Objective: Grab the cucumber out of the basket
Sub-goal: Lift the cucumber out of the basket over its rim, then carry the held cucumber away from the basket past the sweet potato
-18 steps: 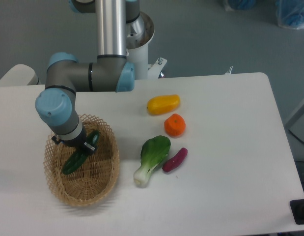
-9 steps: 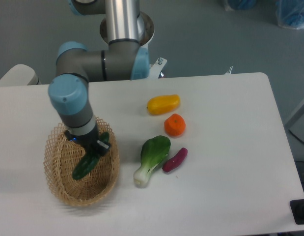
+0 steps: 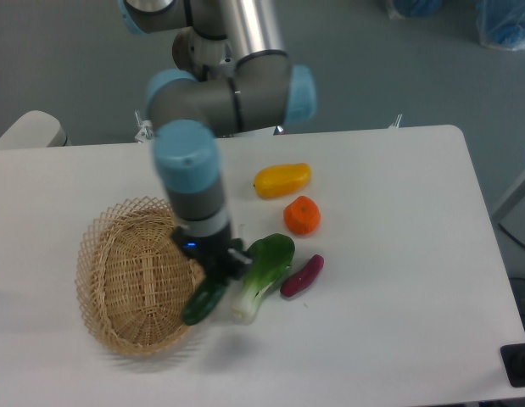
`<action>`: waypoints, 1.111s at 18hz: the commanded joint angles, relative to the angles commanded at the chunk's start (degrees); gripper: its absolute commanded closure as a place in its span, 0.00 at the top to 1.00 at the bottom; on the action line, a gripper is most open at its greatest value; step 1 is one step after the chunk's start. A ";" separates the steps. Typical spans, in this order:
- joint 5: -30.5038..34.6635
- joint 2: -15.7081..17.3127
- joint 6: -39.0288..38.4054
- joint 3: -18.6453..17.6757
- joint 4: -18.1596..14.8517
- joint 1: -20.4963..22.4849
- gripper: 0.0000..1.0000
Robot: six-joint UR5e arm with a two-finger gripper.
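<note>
A: Wicker first, at far left: the shallow oval tan woven basket (image 3: 126,288) on the white tabletop (image 3: 398,339). Where's the dark green glossy cucumber (image 3: 204,302)?

B: At its right rim, long axis slanting down-left from the fingers (image 3: 218,270), which clench its upper end, just beside the leafy light-green bok choy (image 3: 262,271).

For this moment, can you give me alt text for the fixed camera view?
The gripper holds a dark green cucumber over the right rim of a wicker basket. Beside it on the white table lie bok choy, an eggplant, an orange and a yellow fruit.
</note>
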 joint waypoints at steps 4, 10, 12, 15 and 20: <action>-0.09 -1.57 7.48 2.27 -0.09 5.63 0.34; -0.18 -7.46 19.52 8.95 -0.61 12.40 0.34; -0.44 -8.78 21.72 11.94 -3.94 14.51 0.34; -0.61 -10.72 23.84 15.20 -6.59 15.39 0.34; -1.93 -11.60 23.93 17.84 -9.58 16.97 0.34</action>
